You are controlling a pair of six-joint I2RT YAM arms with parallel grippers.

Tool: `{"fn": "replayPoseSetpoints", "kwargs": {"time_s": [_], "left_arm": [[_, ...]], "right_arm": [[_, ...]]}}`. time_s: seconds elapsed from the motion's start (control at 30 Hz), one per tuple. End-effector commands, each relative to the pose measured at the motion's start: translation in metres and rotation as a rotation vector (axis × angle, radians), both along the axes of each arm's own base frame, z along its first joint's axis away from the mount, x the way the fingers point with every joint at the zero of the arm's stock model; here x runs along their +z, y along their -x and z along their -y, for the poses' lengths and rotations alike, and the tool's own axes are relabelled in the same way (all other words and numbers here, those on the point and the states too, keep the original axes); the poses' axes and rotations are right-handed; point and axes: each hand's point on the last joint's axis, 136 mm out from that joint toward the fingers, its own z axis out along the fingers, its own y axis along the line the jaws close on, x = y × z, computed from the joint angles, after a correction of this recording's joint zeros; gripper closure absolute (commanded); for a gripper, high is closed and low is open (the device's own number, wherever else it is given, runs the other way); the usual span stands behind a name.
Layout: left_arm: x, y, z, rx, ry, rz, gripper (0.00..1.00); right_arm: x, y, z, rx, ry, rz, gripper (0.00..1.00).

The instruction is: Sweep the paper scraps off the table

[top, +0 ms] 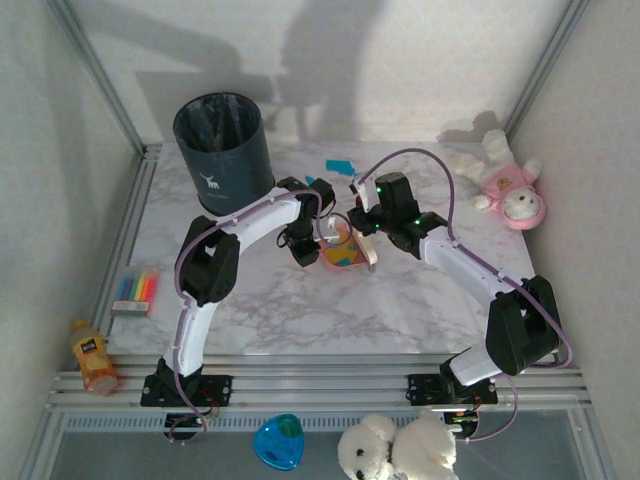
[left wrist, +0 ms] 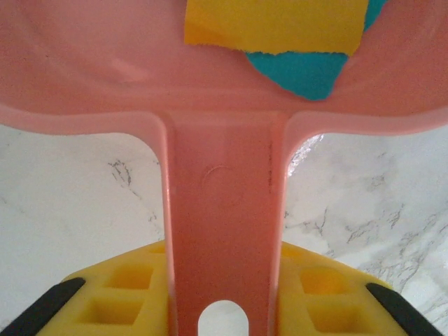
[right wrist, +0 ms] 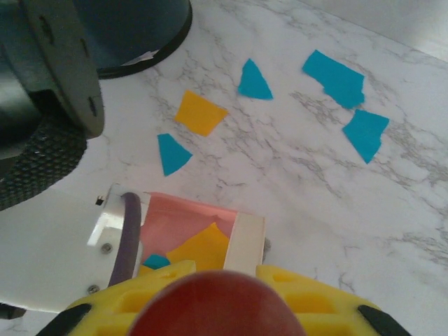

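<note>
My right gripper (right wrist: 217, 311) is clamped narrow on the rounded dark-red handle of a small brush with a white head (right wrist: 246, 238). The head hangs just ahead of the fingers, low over the white, grey-veined marble desk (right wrist: 301, 189). My left gripper (left wrist: 222, 308) is closed on the flat handle of the pink plastic dustpan (left wrist: 84, 63). That handle runs straight out ahead of it, so the pan's long axis follows the gripper's own line, with the tray at the far end. An orange-yellow piece (left wrist: 273, 24) and a teal piece (left wrist: 301, 73) already lie in the tray.

The next stroke turns on where the loose paper scraps (right wrist: 199, 112) lie, the small flat teal-blue and orange-yellow bits. From the right wrist I count five, all on the desk ahead of the right gripper, beyond both the brush head and the pan. A teal one and an orange one sit ahead and a little left, towards the foot of the round dark blue bin (top: 222, 150). Three more teal ones lie ahead and to the right, farther out. None touches the pan.

The pan lies just beside the brush head, on its left. I judge the right arm the better placed: the brush has to reach out past the scraps and draw them back. I cannot tell which way the pan's open lip faces.
</note>
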Motion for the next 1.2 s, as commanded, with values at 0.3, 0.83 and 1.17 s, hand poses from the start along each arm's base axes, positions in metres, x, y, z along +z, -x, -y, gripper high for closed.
{"fn": "replayPoseSetpoints", "kwargs": {"time_s": [0.3, 0.83, 1.17], "left_arm": [[0.0, 0.008, -0.003, 0.012, -0.021, -0.016, 0.86], [0.002, 0.003, 0.002, 0.024, 0.04, 0.036, 0.86], [0.019, -0.007, 0.018, 0.083, 0.223, 0.077, 0.88]], "right_arm": [[0.025, 0.007, -0.003, 0.003, -0.047, 0.048, 1.0], [0.035, 0.005, 0.02, -0.096, -0.007, 0.098, 1.0], [0.054, 0.003, 0.059, -0.269, 0.035, 0.195, 1.0]]}}
